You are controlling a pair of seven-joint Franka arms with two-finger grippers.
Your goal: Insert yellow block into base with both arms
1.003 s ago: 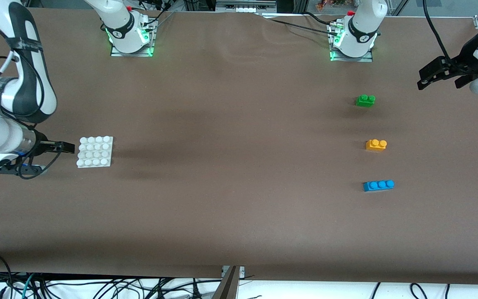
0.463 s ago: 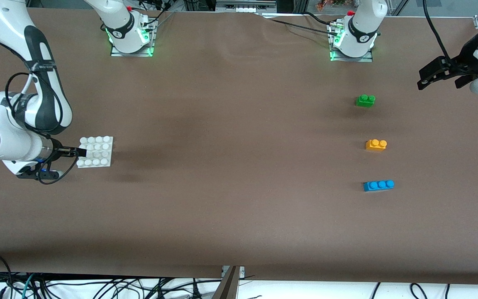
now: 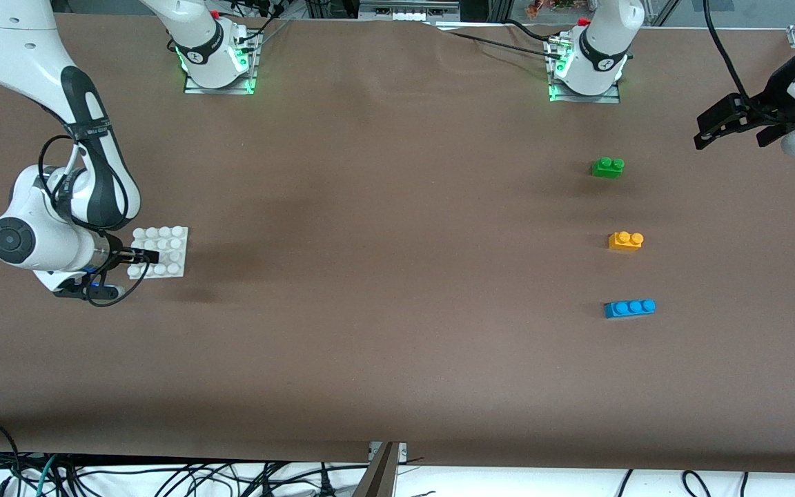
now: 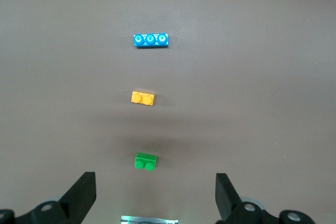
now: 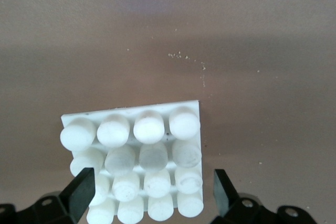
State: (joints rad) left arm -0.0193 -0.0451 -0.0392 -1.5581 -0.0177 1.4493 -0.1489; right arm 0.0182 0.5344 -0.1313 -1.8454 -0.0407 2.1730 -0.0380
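The yellow block (image 3: 625, 240) (image 4: 143, 98) lies on the brown table toward the left arm's end, studs up. The white studded base (image 3: 166, 248) (image 5: 142, 140) lies flat toward the right arm's end. My right gripper (image 3: 148, 257) (image 5: 151, 192) is low at the base, open, its two black fingers (image 5: 79, 195) still above the base, one over its studs and the other past its edge. My left gripper (image 3: 729, 134) (image 4: 155, 198) hangs open and empty in the air over the table's edge at the left arm's end, well apart from the yellow block, and waits.
A green two-stud brick (image 3: 608, 167) (image 4: 146, 161) lies farther from the front camera than the yellow block. A blue three-stud brick (image 3: 629, 308) (image 4: 150, 40) lies nearer. The three bricks form a line. Both arm bases (image 3: 217, 62) stand along the table's back edge.
The right arm has swung toward the base, and its open gripper has come down from beside the plate to just above its edge. The left arm and the bricks have not moved.
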